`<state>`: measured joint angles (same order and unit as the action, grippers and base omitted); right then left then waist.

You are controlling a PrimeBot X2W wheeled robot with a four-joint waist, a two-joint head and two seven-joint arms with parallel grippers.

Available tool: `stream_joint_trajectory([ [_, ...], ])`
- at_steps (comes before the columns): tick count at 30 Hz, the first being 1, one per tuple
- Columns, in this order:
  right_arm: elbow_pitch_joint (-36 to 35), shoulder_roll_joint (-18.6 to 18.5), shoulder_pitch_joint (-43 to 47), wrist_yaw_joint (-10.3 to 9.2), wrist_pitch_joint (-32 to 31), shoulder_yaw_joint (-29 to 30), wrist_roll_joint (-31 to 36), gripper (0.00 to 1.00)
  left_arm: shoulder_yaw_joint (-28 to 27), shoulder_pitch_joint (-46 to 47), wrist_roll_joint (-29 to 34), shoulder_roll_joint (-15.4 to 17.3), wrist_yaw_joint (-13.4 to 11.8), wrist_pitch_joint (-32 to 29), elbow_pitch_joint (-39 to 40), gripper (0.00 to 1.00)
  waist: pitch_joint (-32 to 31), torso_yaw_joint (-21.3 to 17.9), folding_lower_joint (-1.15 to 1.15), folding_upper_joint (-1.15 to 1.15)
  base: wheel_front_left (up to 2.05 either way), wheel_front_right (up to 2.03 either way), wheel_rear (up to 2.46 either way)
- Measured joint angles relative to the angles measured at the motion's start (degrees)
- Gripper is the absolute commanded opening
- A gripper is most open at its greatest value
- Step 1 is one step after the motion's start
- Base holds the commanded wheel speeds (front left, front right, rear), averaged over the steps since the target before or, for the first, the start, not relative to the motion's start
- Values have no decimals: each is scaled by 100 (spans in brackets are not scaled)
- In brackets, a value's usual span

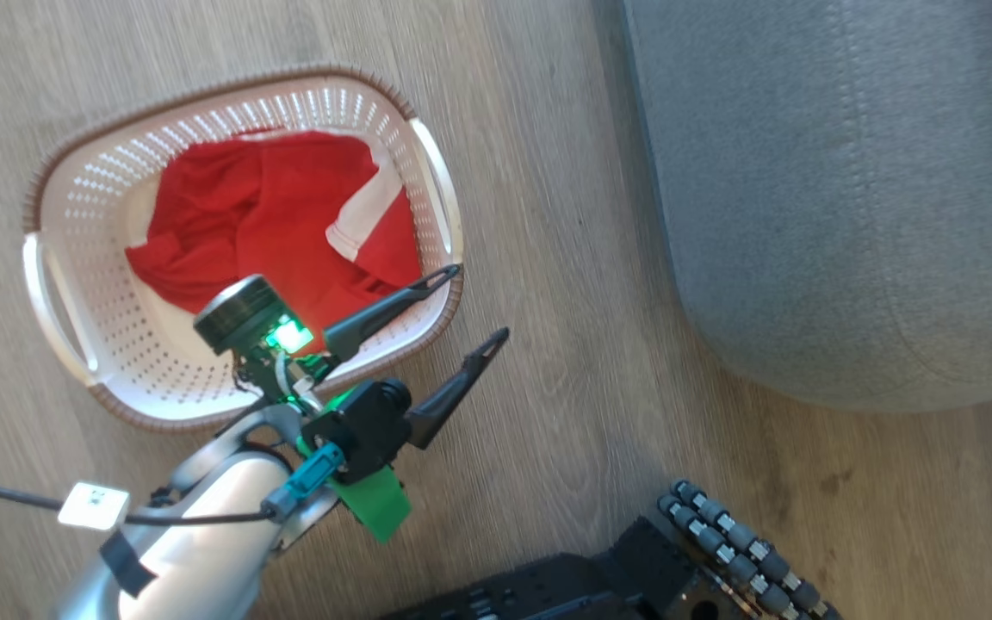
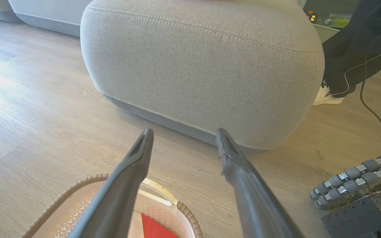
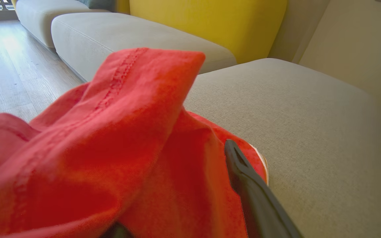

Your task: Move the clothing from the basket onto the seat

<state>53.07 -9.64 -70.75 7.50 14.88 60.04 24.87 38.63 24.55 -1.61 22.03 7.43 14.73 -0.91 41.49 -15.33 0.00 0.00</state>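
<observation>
Now R gripper [image 3: 190, 158] jaws wide apart, unclenched; soft red clothing [image 3: 111, 132] heaped between, stitched fold pointing up, on grey woven seat [image 3: 309, 132]. L gripper [image 1: 477, 301] spread, empty, over perforated basket [image 1: 74, 198] w/ more red inside.

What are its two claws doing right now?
Left gripper: open, empty, above the basket.
Right gripper: looks open, red clothing slumped against it on the seat.
</observation>
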Motion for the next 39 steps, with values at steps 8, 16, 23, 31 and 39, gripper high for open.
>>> stream_joint_trajectory([
  [8,602,-271,228,0,-710,59,801,100,26,-12,-42,-328,0,0,-120,100,-545,4,0,0,0,0,0],
  [16,1795,-739,240,0,-1814,-778,1045,100,-24,-209,-91,-646,0,0,-333,100,-1120,51,0,0,0,0,0],
  [23,2192,-1136,218,1,-2146,-1411,903,100,-157,-287,-92,-928,0,0,-434,100,-1586,88,0,0,0,0,0],
  [31,2249,-1227,221,1,-2228,-2360,536,100,-325,-740,-99,-1143,0,0,-617,100,-2151,73,0,0,0,0,0],
  [39,2253,-1279,221,1,-1285,-3378,-229,100,-530,-983,-99,-1360,0,0,-645,100,-2570,115,-1,0,0,0,0],
])
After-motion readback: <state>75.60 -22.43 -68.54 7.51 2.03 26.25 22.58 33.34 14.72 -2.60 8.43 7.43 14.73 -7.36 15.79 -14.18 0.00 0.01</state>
